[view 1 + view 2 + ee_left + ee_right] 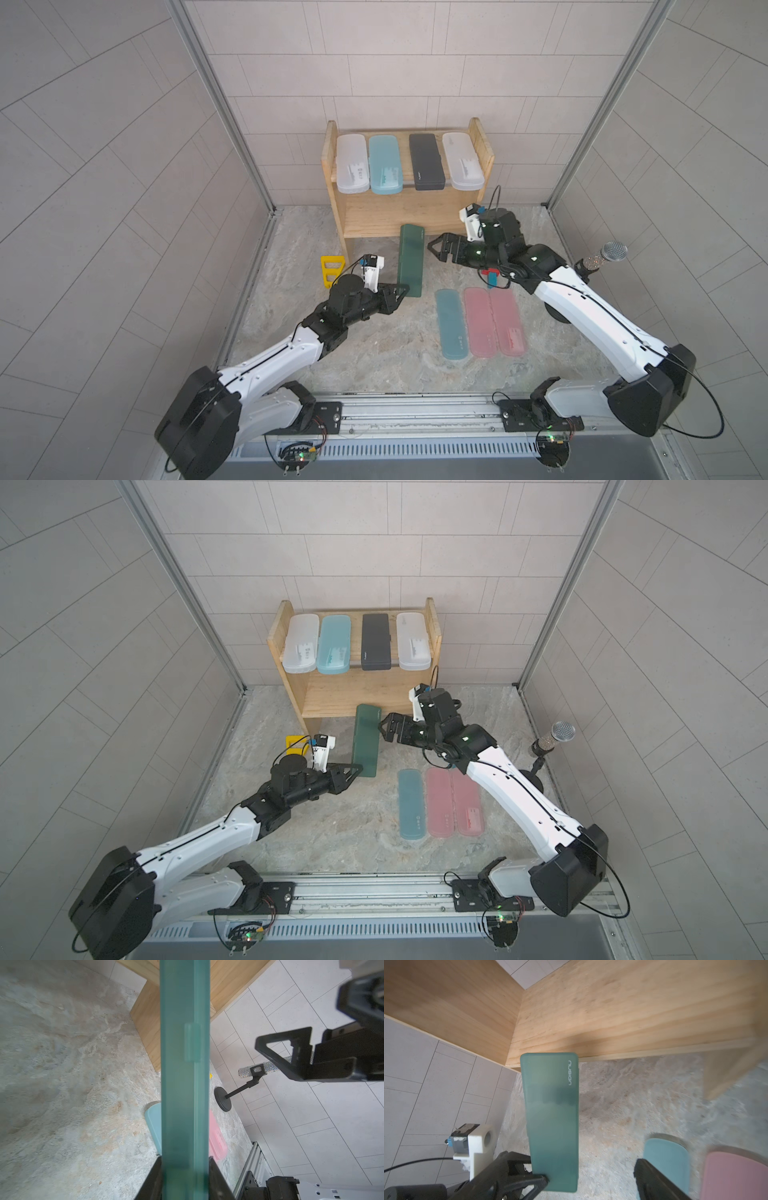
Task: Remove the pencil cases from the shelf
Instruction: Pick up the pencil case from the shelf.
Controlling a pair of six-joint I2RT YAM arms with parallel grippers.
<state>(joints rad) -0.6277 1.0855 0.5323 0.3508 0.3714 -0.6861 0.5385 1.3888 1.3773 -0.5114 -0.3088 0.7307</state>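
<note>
L gripper point(400, 293): jaws narrow, clamped on near end of dark green case point(410, 257) (its far end sits just at shelf point(376, 216) front). R gripper point(435, 249): jaws wide, empty, just right of case's far end.

Pale grey tiled walls point(374, 62) close the space on three sides, their long rectangular tiles laid in staggered courses. Slanting aluminium posts point(224, 108) run down the two back corners where the walls meet. The bench point(374, 365) has a mottled stone-look top in grey, beige and rust tones, edged at the front by a metal rail point(415, 409) with a slotted grille point(415, 449) just before it, and the light is even and diffuse, leaving only soft shadows.
</note>
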